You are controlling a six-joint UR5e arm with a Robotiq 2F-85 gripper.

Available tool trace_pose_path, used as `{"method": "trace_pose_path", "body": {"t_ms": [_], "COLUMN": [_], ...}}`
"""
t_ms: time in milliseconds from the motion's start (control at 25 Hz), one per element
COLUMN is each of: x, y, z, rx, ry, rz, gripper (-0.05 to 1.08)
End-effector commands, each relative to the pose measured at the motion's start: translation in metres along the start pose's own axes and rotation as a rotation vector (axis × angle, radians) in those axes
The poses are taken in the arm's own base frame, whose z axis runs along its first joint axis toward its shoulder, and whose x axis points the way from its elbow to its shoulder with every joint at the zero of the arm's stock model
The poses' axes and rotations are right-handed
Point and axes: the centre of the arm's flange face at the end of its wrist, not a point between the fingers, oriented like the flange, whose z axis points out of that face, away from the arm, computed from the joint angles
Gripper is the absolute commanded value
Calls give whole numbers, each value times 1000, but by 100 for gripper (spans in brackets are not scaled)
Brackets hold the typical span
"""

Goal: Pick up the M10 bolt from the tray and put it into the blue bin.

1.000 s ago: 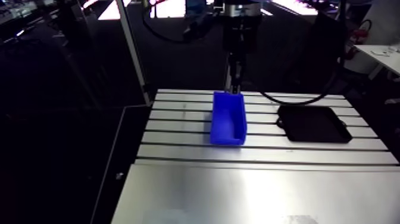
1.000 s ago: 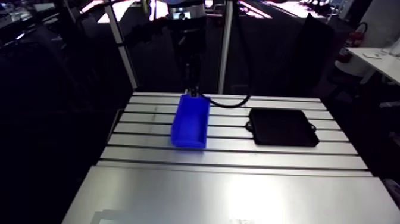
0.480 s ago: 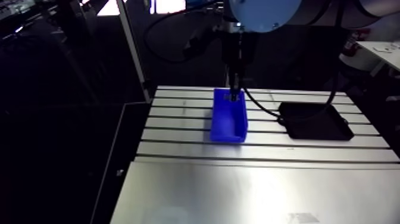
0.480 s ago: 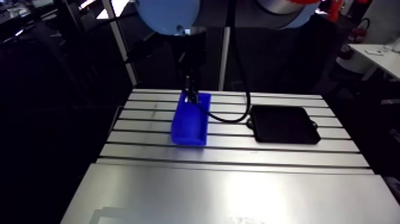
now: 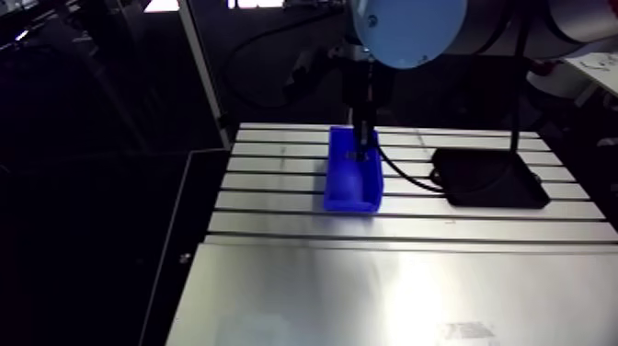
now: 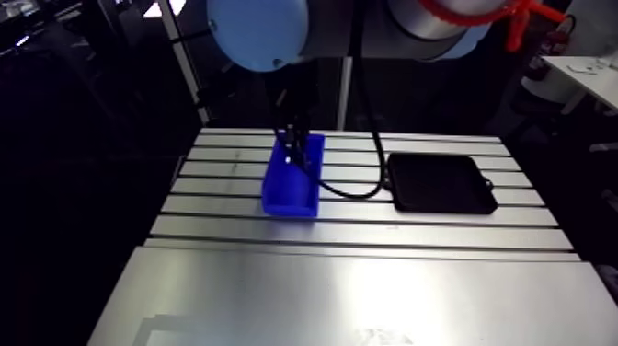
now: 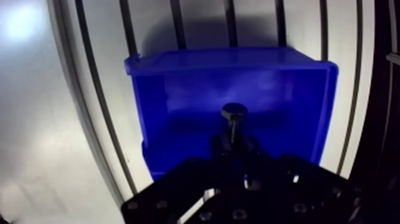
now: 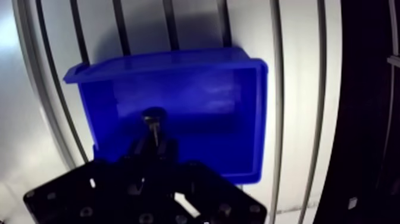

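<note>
In the wrist view the M10 bolt (image 7: 233, 119) stands out from between my fingertips, hex head pointing away from me, with my gripper (image 7: 234, 143) shut on its shank. Directly below it lies the blue bin (image 7: 178, 77), whose inside shows nothing else. The arm view shows the gripper (image 5: 367, 138) hanging over the far half of the blue bin (image 5: 349, 189), low enough to overlap its rim. The black tray (image 5: 487, 179) sits to the right of the bin, and I see nothing lying on it.
The slotted aluminium table (image 5: 386, 276) stretches wide toward the front. A black cable (image 5: 405, 175) loops across the table between bin and tray. A metal post (image 5: 207, 74) stands at the table's back left corner.
The gripper has come forward from the bin's far edge to over its inside, bolt still held. The arm shifted in the view, so a blue joint cap now fills the top.
</note>
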Motion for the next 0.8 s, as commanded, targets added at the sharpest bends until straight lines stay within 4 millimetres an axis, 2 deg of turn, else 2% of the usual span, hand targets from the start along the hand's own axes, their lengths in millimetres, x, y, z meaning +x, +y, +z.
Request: {"method": "trace_pose_path", "body": {"t_ms": [40, 480, 800], "x": [-1, 1, 0], "y": [2, 1, 0], "z": [18, 45, 49], "rx": [1, 35, 43], "ry": [3, 1, 2], "rz": [15, 18, 19], "gripper": [102, 102, 101]}}
